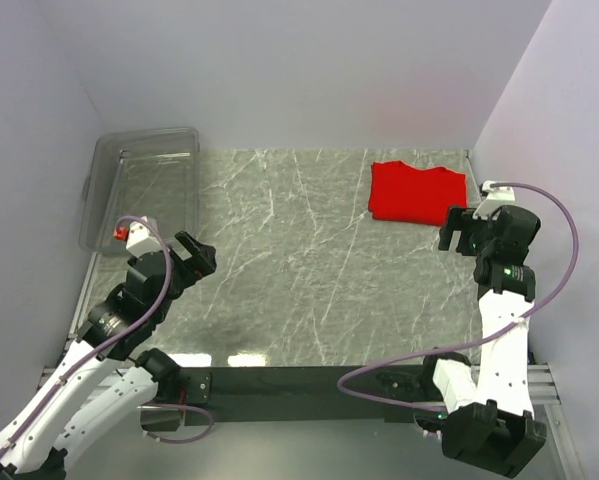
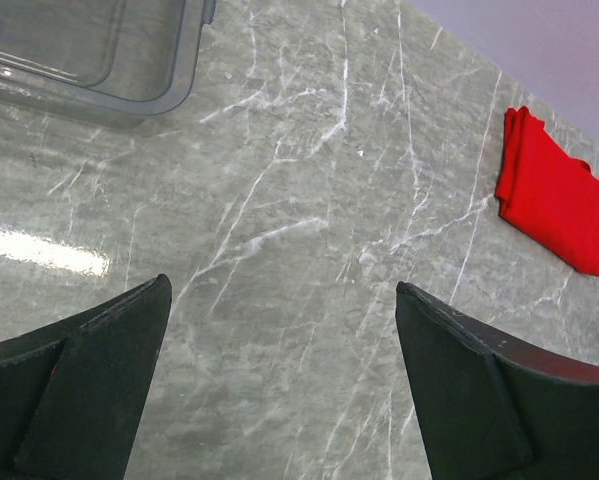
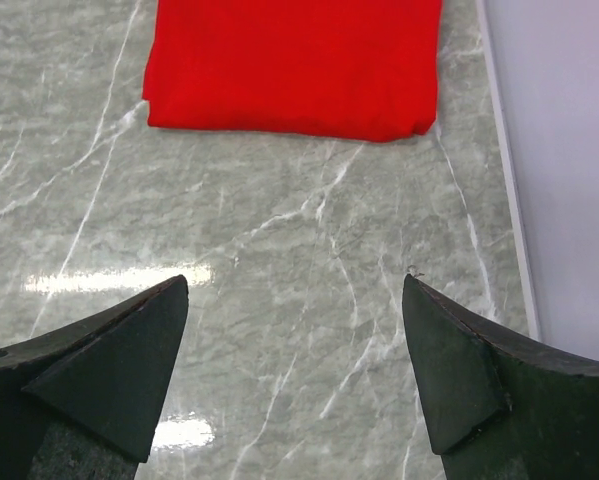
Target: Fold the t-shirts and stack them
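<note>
Fingers (image 3: 119,370) of your right gripper (image 1: 457,230) stand apart and empty near the folded t-shirt (image 1: 417,193), which lies at upper right, probably its stacking place. Your left gripper (image 2: 284,300) is spread too.

clear plastic bin (image 1: 144,185) — far-left, marble table (image 1: 299,270)

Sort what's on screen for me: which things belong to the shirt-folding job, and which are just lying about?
Job in hand:
- red t-shirt, folded, at the far right of the marble table
- right end effector, open, just short of the shirt, not touching it
- left end effector, open, on the left side

Lying about:
- clear plastic bin, far left corner
</note>
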Controlling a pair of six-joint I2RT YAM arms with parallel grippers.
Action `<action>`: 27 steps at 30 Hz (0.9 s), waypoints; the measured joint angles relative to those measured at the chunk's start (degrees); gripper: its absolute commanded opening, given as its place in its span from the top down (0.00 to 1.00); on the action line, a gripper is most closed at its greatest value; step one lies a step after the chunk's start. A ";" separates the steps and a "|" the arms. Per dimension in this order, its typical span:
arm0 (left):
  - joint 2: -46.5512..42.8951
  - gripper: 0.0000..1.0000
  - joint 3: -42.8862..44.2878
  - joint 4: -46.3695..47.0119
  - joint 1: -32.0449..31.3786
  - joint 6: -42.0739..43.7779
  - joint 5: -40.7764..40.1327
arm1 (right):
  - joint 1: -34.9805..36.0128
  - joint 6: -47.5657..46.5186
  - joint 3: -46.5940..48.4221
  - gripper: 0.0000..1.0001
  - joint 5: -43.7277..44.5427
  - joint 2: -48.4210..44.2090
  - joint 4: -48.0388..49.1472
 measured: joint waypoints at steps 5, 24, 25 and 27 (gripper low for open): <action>-0.31 0.01 0.00 -0.87 0.00 -0.66 -0.22 | 0.00 3.06 -2.58 0.07 1.64 -2.58 2.16; -2.10 0.01 -1.55 -2.19 0.00 -2.14 -0.59 | 0.00 7.61 -3.98 0.05 5.79 -3.78 4.61; -2.16 0.00 -1.64 -2.16 0.00 -2.14 -0.59 | 0.00 7.65 -3.98 0.05 5.92 -3.65 4.66; -2.21 0.01 -1.84 -2.14 0.00 -2.12 -0.57 | 0.00 7.82 -3.98 0.05 6.45 -3.32 4.74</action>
